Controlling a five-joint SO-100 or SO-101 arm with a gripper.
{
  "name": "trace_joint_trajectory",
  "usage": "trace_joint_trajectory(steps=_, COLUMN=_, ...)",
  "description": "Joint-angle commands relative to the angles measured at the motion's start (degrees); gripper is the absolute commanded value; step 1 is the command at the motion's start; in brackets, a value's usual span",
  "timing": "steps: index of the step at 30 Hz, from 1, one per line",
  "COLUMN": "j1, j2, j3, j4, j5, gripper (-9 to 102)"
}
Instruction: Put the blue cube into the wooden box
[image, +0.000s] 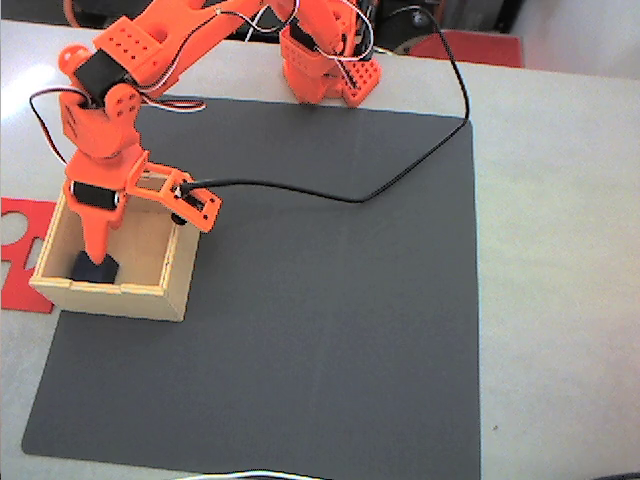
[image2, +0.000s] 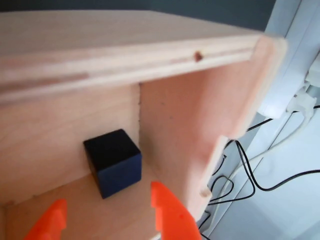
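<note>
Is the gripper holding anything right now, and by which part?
Nothing. The gripper is open; the blue cube rests free on the wooden box floor beyond its fingertips.

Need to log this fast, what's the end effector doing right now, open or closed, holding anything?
End effector: open, holding nothing; the blue cube sits free on the floor of the wooden box, just beyond the fingertips.

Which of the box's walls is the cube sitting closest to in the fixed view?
The wooden box's front wall, the lower one in that view. The blue cube lies on the floor by it, near its left corner, below the open gripper; the other walls stand farther off.
</note>
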Motion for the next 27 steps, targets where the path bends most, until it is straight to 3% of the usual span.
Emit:
trace_joint_trajectory(steps=1, j1=0.26, j2=5.01, j3=-0.26, j4=1.05, j5=-0.26, gripper=18)
trace_joint_trajectory(steps=5, j1=-0.18, j2=11.78, j3=-0.79, j4=3.96, j5=0.18, gripper=0)
trace_joint_trajectory(steps=17, j1=-0.09, j2=53.17, j3=1.76, j4=12.13, j5=1.14, gripper=0)
trace_joint_trajectory(steps=27, j1=-0.44, j2=95.27, j3=31.99, j4=6.5, j5=-1.05, gripper=0)
